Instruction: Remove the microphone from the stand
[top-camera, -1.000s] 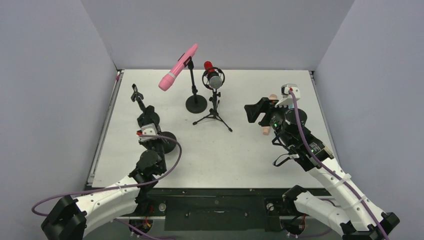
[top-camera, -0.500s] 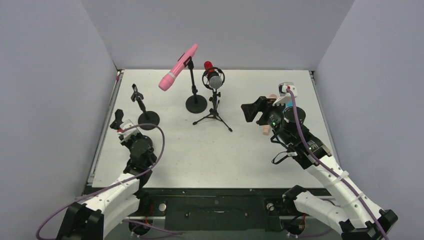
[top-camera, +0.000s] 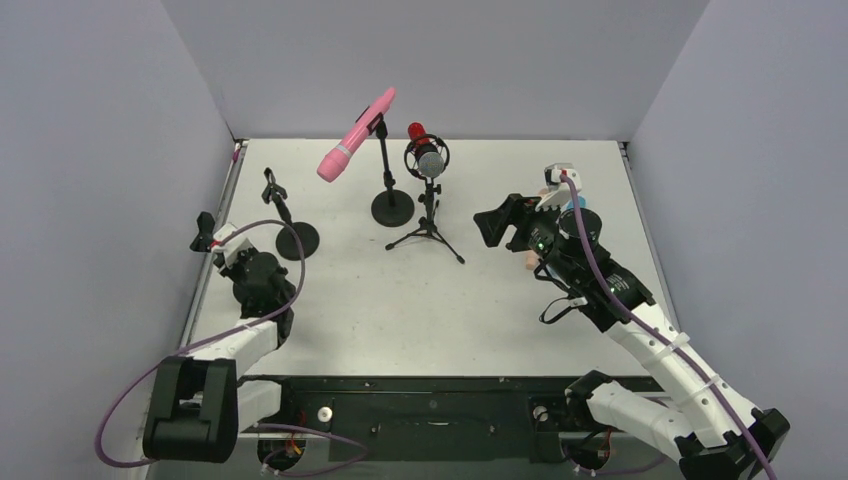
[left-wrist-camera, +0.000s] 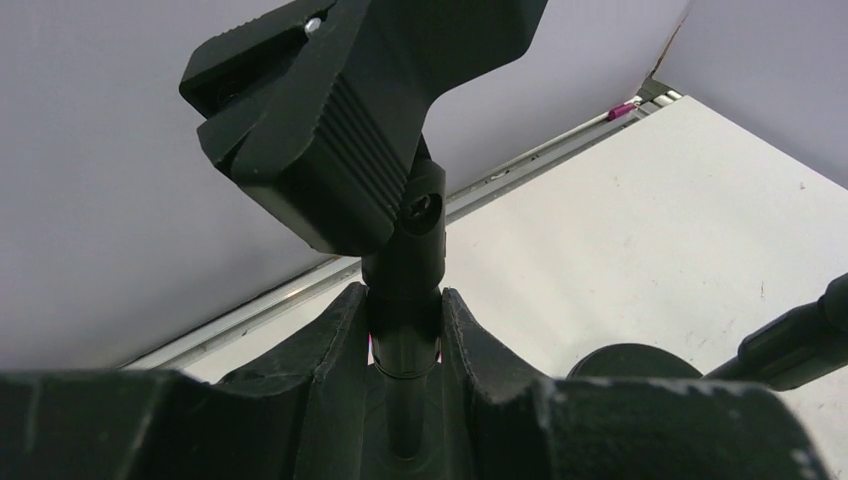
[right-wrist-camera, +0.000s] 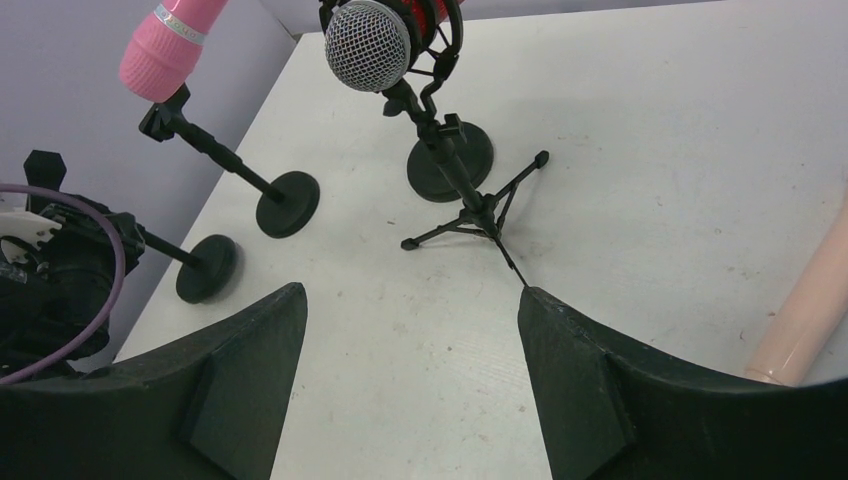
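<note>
Leaves the unbraced tripod stand (right-wrist-camera: 466, 197) and its microphone (right-wrist-camera: 367, 32) untouched, with right end effector (right-wrist-camera: 410, 300) released and left end effector (left-wrist-camera: 402, 320) clenched on empty stand (left-wrist-camera: 330, 130).

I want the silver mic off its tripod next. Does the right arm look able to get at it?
Probably yes: the open right gripper faces the mic, with only table and tripod legs between.

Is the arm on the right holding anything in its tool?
No, the right tool is open, its two fingers spread wide with only table showing between them.
</note>
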